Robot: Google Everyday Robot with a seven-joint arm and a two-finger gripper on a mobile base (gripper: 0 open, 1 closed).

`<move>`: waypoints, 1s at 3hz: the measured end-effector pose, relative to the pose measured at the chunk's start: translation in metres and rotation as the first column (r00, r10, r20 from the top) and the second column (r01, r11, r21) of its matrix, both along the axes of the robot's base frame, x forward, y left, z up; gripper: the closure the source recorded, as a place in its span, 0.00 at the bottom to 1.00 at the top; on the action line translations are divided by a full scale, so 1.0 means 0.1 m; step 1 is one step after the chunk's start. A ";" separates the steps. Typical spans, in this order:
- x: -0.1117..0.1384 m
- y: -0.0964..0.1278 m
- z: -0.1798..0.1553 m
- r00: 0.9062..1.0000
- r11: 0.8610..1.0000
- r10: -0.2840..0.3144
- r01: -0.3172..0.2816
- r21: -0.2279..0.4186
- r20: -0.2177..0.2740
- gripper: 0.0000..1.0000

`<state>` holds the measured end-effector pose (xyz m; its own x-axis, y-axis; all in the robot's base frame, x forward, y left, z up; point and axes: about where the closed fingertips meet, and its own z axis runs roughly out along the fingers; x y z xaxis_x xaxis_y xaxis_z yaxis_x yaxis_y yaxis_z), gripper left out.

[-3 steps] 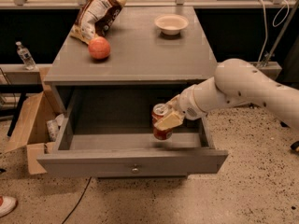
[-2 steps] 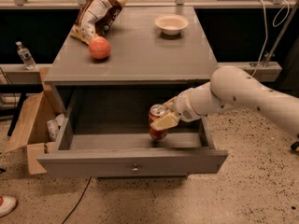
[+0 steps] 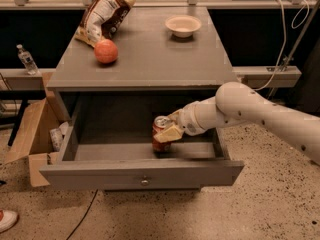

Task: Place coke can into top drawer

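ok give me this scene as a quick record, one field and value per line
drawer: top drawer pulled open, knob facing the camera
can: coke can upright inside the drawer, right of centre; contact with the drawer floor cannot be told
hand: hand inside the drawer, opening around the coke can; arm reaches in from the right
cabinet top: orange fruit, chip bag, white bowl
status: can in drawer, being released
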<state>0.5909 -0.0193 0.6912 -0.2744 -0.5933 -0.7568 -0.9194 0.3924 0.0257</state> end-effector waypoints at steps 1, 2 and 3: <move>0.06 0.06 -0.09 1.000 1.000 -0.011 0.011 0.016 0.005 0.60; 0.13 0.06 -0.12 0.999 0.999 -0.028 0.028 0.022 0.021 0.36; 0.15 0.04 -0.13 0.999 0.999 -0.036 0.036 0.026 0.029 0.06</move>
